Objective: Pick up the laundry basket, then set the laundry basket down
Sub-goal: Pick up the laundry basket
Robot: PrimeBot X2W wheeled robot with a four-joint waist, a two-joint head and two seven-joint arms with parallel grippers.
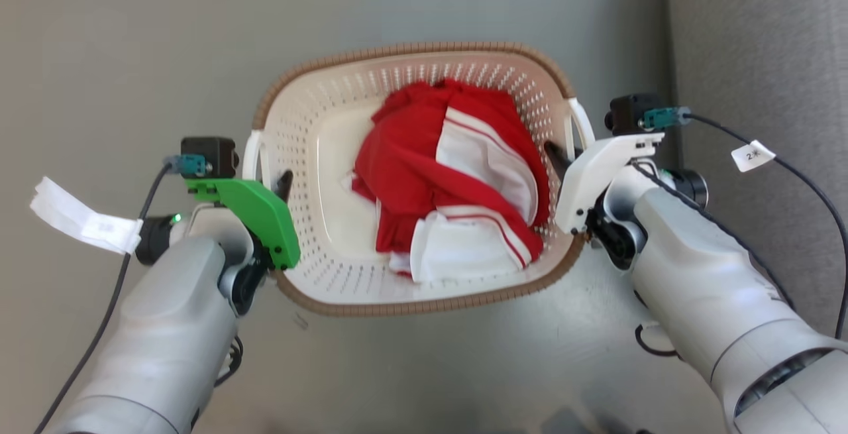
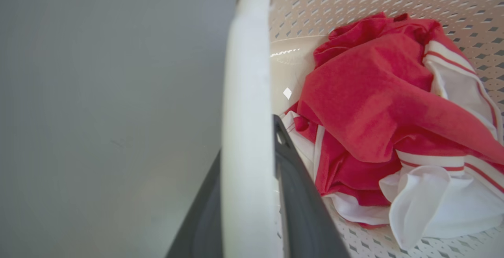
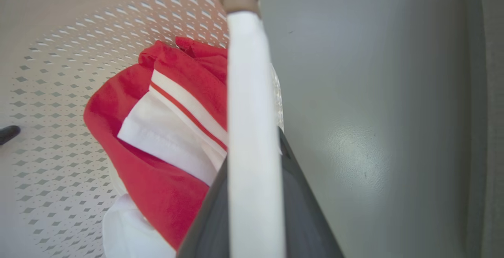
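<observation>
The laundry basket (image 1: 411, 50), cream-white and perforated with a brown woven rim, sits in the middle of the head view and holds a crumpled red and white garment (image 1: 450, 175). My left gripper (image 1: 275, 185) is at its left white handle (image 1: 252, 152). In the left wrist view that handle (image 2: 246, 92) runs between the two dark fingers (image 2: 303, 195), which are shut on it. My right gripper (image 1: 563, 159) is at the right handle (image 1: 583, 122). The right wrist view shows this handle (image 3: 250, 92) clamped between its fingers (image 3: 307, 203). I cannot tell whether the basket touches the floor.
Smooth grey floor (image 1: 132, 56) surrounds the basket. A grey textured upright surface (image 1: 762, 56) stands close on the right, beside my right arm. Cables with paper tags (image 1: 86, 222) hang from both wrists. The left gripper's dark fingertip (image 3: 8, 134) pokes inside the basket's left wall.
</observation>
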